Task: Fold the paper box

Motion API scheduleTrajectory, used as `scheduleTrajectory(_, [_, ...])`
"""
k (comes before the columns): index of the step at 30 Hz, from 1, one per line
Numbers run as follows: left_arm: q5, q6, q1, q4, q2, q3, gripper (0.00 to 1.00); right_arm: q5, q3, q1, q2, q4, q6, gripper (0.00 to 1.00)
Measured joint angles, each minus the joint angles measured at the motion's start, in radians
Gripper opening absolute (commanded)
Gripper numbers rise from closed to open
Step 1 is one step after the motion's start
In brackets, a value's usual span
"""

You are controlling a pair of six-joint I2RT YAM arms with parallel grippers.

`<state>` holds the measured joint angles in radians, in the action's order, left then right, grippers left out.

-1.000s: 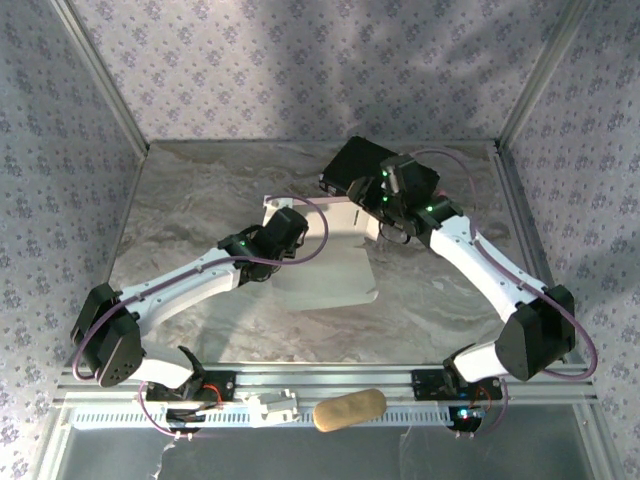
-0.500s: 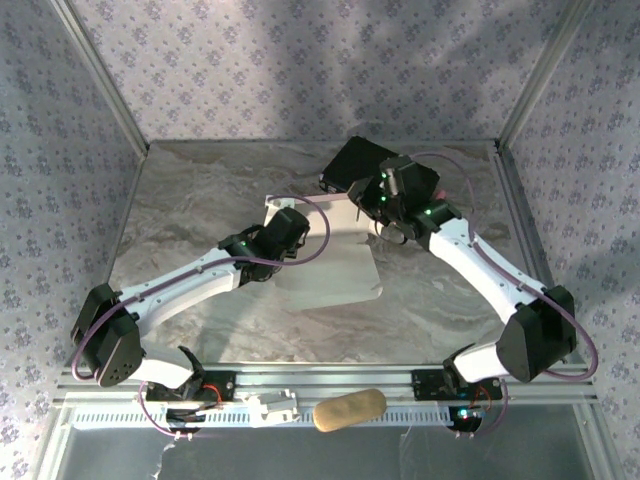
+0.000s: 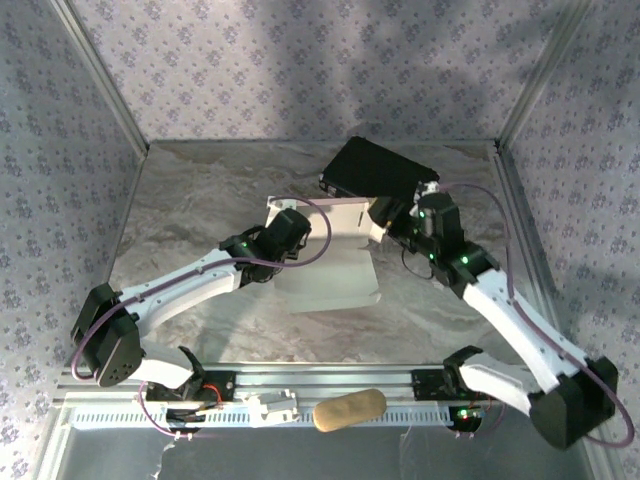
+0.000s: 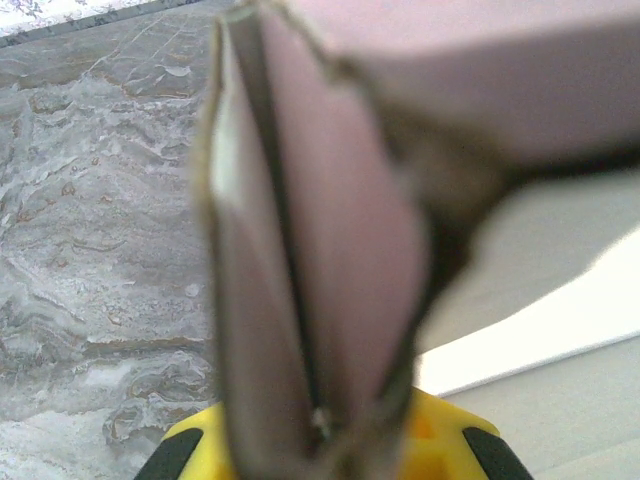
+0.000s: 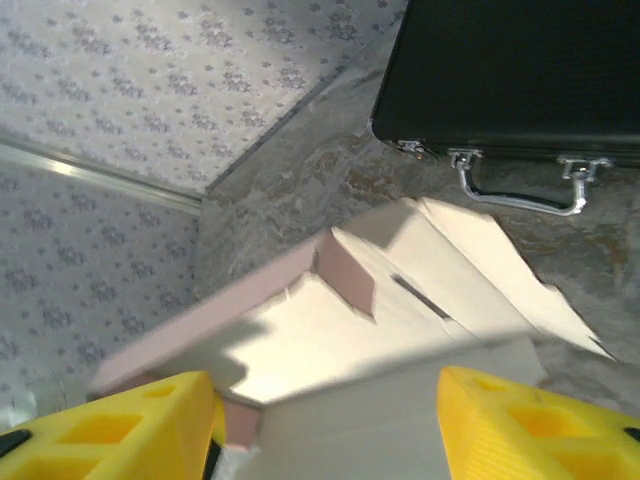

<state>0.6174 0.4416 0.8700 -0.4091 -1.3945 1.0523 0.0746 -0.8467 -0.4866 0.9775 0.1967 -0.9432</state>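
The paper box (image 3: 335, 268) lies as a pale pink, partly folded sheet in the middle of the marble table. My left gripper (image 3: 288, 222) is at its far left corner, shut on an upright pink flap (image 4: 330, 250) that stands between the yellow fingers (image 4: 185, 450). My right gripper (image 3: 386, 224) hovers at the sheet's right-hand flaps, open. Its yellow fingers (image 5: 120, 425) stand wide apart over the box's floor (image 5: 330, 350), with a raised side wall and a slotted flap (image 5: 420, 295) beyond them. Nothing is between them.
A black hard case (image 3: 378, 170) with metal latches and a handle (image 5: 515, 195) lies just behind the sheet at the back right. Patterned walls and metal posts close in the table. A tan oblong object (image 3: 350, 410) rests on the front rail.
My right arm's elbow has swung out to the near right and its wrist has drawn back off the box's right flap. The left arm and its grip have not moved.
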Motion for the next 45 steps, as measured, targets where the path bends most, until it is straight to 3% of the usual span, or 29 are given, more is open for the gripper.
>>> scheduleTrajectory(5, [0.000,-0.006,0.000,-0.001,0.000,0.003,0.00,-0.007,0.148,-0.018,-0.063,-0.026,0.051,0.52])
scheduleTrajectory(10, [0.000,-0.008,0.000,-0.008,0.000,0.023,0.00,-0.012,0.211,-0.040,0.047,-0.043,0.087,0.52])
scheduleTrajectory(22, [0.000,-0.012,0.000,-0.018,0.000,0.032,0.00,-0.074,0.145,-0.064,0.285,-0.149,0.145,0.47])
scheduleTrajectory(29, [0.000,-0.013,0.000,-0.018,0.000,0.032,0.00,-0.087,0.105,-0.064,0.380,-0.203,0.159,0.36])
scheduleTrajectory(37, [0.000,-0.015,-0.002,-0.024,0.000,0.032,0.00,-0.125,0.077,-0.093,0.390,-0.196,0.185,0.25])
scheduleTrajectory(45, [0.004,-0.015,-0.005,-0.026,0.000,0.033,0.00,-0.170,0.001,-0.130,0.417,-0.161,0.250,0.25])
